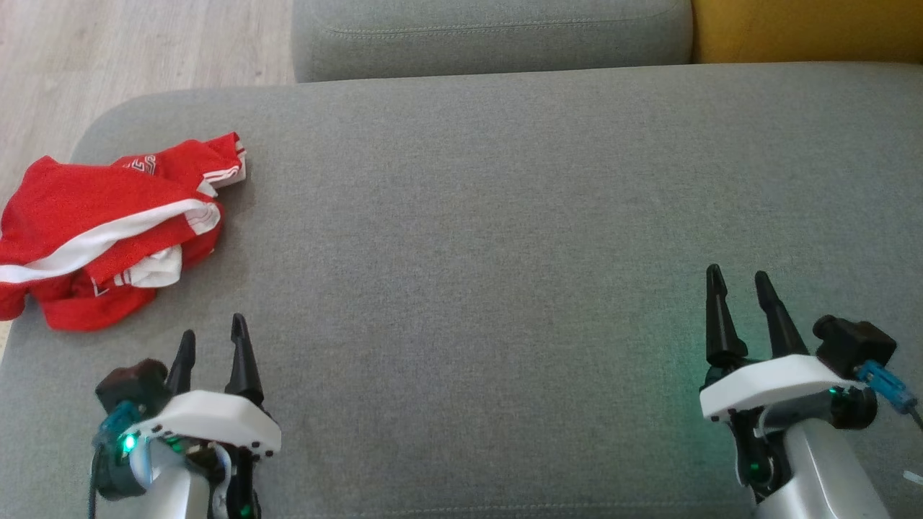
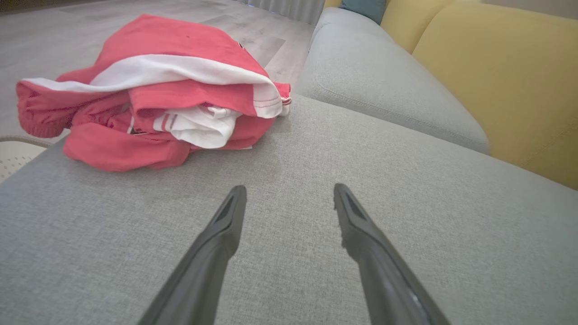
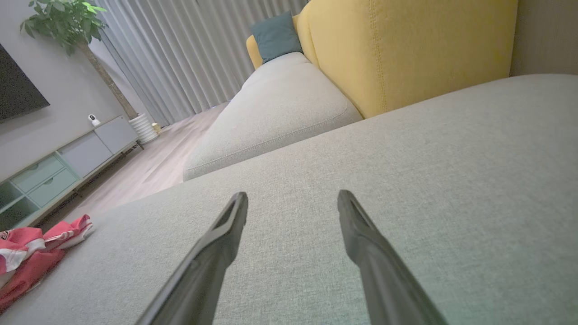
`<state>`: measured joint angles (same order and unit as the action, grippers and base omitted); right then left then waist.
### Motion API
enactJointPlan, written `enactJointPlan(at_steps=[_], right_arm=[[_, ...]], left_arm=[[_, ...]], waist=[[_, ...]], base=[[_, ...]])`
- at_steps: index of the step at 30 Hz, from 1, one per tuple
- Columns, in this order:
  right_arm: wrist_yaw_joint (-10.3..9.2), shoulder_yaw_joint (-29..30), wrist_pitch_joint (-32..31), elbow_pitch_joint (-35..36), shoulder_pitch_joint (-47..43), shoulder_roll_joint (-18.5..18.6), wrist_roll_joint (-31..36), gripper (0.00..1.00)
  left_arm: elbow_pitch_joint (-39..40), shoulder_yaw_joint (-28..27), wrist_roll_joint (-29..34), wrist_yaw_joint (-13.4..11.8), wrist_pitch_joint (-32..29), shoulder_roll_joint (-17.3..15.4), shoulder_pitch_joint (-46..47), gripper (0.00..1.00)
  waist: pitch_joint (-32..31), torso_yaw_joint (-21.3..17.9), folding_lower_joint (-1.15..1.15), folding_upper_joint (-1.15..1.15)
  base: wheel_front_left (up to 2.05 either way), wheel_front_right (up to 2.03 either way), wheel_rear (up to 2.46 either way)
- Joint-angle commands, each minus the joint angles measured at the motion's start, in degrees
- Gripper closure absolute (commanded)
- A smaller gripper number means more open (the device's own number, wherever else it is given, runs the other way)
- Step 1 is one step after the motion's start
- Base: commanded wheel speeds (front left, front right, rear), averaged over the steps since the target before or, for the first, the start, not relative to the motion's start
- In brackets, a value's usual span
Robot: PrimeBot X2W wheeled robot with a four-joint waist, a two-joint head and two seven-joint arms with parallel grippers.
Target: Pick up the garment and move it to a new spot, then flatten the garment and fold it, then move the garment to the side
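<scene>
Head view: the garment (image 1: 108, 231) lies crumpled at the left edge of the grey sofa seat (image 1: 505, 216); it is not yet lifted, so by my judgement all 3 stages remain; the left claw (image 1: 213, 326) and the right claw (image 1: 737, 272) both stand wide open and empty; between them a broad bare stretch gives room for flattening.

Left wrist view: the garment (image 2: 153, 90) sits ahead and to the left of the left claw (image 2: 290, 187), apart from it; the floor (image 2: 54, 40) begins just beyond.

Right wrist view: the garment (image 3: 27, 257) is well apart from the right claw (image 3: 292, 194); a yellow backrest (image 3: 406, 45) bounds the far side.
</scene>
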<state>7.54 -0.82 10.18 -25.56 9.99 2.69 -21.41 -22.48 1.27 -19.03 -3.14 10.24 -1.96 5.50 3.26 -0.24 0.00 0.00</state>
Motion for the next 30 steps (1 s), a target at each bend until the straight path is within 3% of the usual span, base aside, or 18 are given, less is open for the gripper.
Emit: enactJointPlan(at_steps=[1, 23, 30], right_arm=[[-0.04, -0.7, 1.0, 1.5, 2.9, 0.4, 2.4, 0.00], [-0.05, 0.6, 4.7, -0.1, 4.5, 0.2, 17.7, 0.00], [-0.05, 0.9, 4.8, -0.1, 4.4, 0.2, 17.8, 0.00]], left_arm=[[1.8, -1.0, 2.1, -0.6, 1.0, -1.4, 3.2, 0.00], [1.3, -0.1, 17.3, -3.4, 4.6, -1.9, 4.0, 0.00], [1.4, -0.4, 17.3, -3.2, 4.8, -1.7, 4.1, 0.00]], waist=[[0.0, 0.0, 0.00, 0.00], [0.0, -0.4, 0.00, 0.00], [0.1, -0.4, 0.00, 0.00]], base=[[0.00, 0.00, 0.00], [0.00, 0.00, 0.00], [0.00, 0.00, 0.00]])
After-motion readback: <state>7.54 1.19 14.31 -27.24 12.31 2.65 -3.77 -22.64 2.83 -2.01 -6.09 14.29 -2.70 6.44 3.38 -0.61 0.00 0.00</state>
